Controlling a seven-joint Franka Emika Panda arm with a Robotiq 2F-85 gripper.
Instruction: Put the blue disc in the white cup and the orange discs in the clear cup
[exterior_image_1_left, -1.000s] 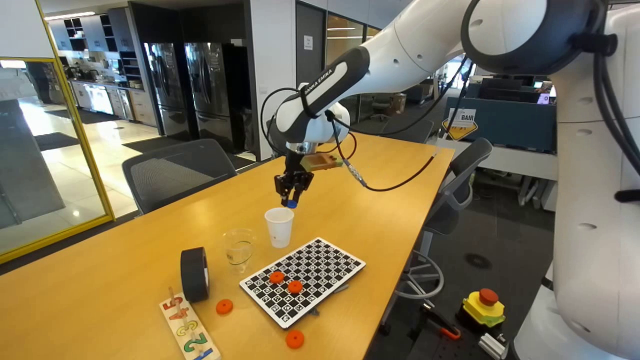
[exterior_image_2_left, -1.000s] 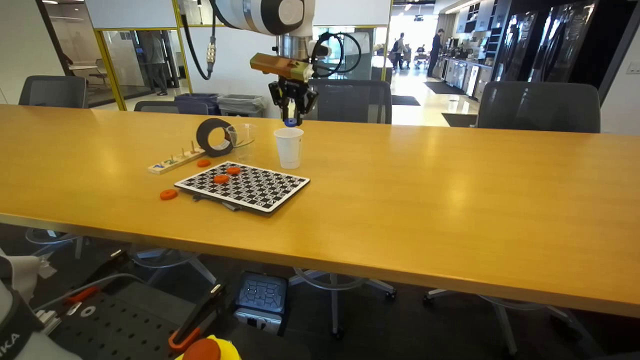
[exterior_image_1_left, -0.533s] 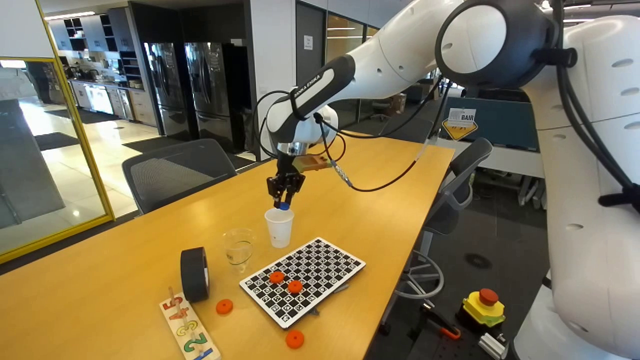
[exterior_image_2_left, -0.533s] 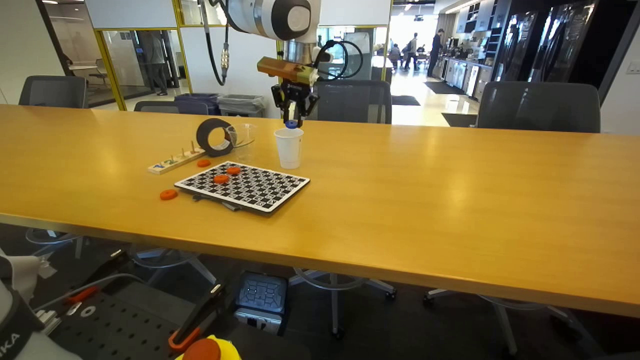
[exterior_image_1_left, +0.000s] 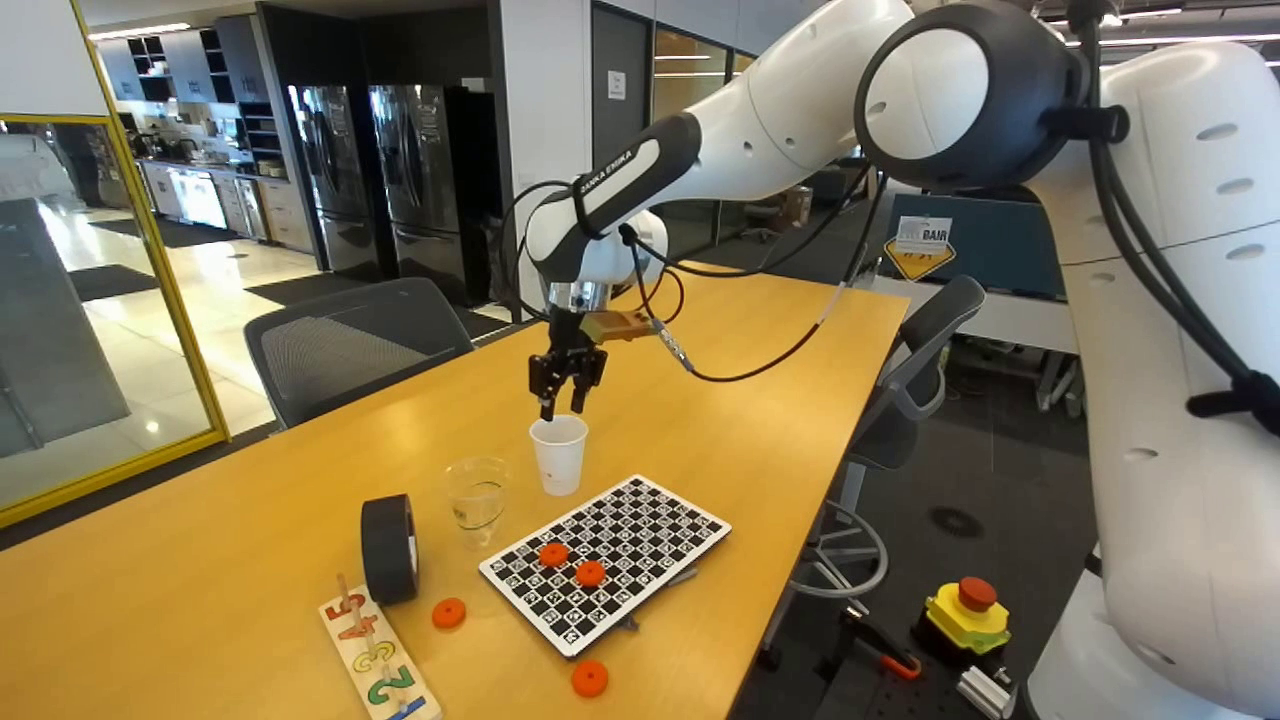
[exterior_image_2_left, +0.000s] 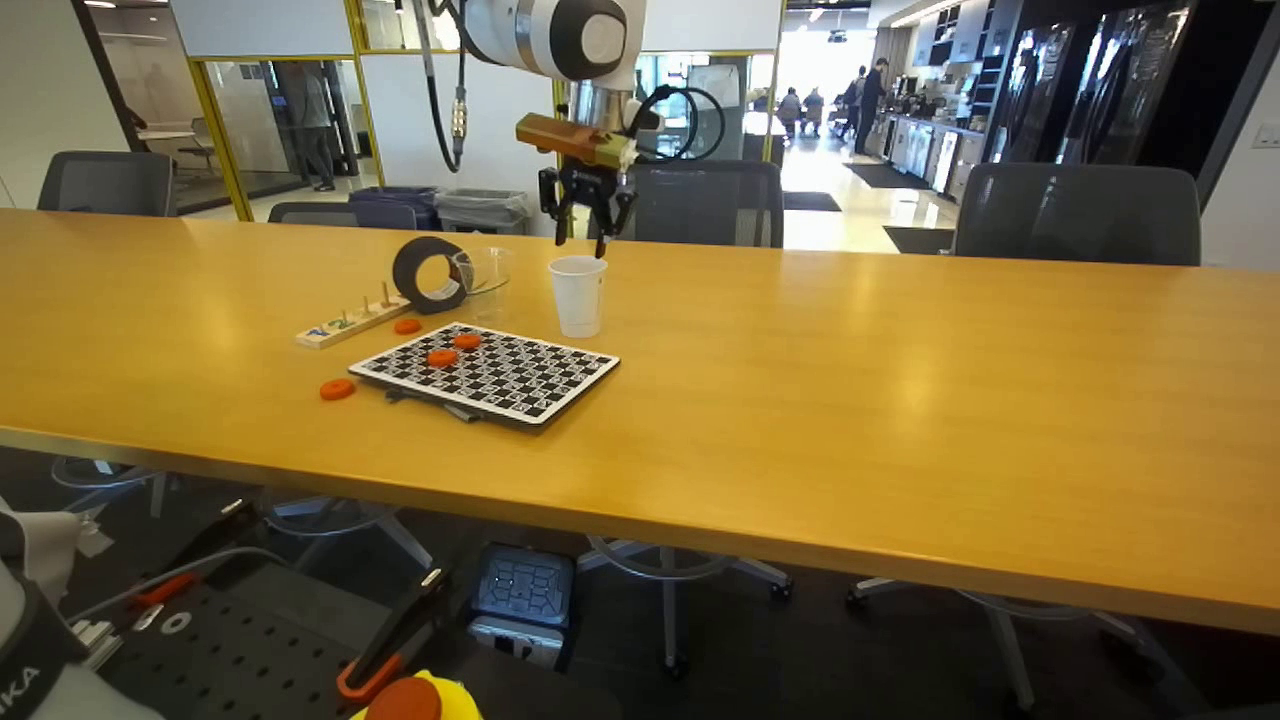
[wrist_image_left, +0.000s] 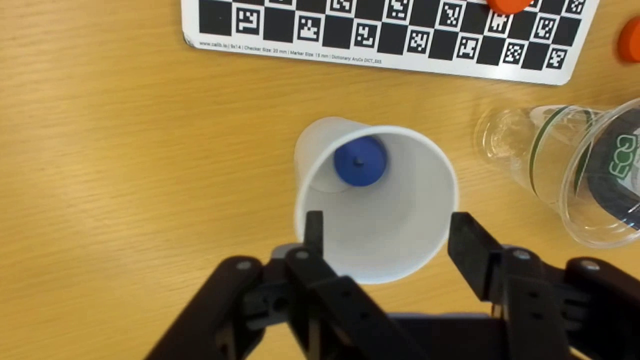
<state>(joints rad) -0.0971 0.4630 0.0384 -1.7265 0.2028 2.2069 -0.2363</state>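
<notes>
My gripper (exterior_image_1_left: 563, 409) is open and empty just above the rim of the white cup (exterior_image_1_left: 558, 460). In the wrist view its fingers (wrist_image_left: 385, 222) are spread across the near part of the cup's mouth. The blue disc (wrist_image_left: 360, 161) lies at the bottom inside the white cup; the cup walls hide it in both exterior views. The clear cup (exterior_image_1_left: 477, 500) stands upright beside the white cup and also shows in the wrist view (wrist_image_left: 555, 150). Two orange discs (exterior_image_1_left: 553, 554) (exterior_image_1_left: 590, 573) lie on the checkered board. Two more orange discs (exterior_image_1_left: 449, 613) (exterior_image_1_left: 590, 679) lie on the table.
The checkered board (exterior_image_1_left: 640, 530) lies flat in front of the cups. A black tape roll (exterior_image_1_left: 388, 550) stands on edge near the clear cup. A wooden number board with pegs (exterior_image_1_left: 375, 650) lies beside it. Chairs (exterior_image_2_left: 695, 205) stand along the far table edge.
My gripper has shifted slightly over the white cup and opened. The blue disc was between the fingers and is now inside the white cup. The cups and orange discs have not moved.
</notes>
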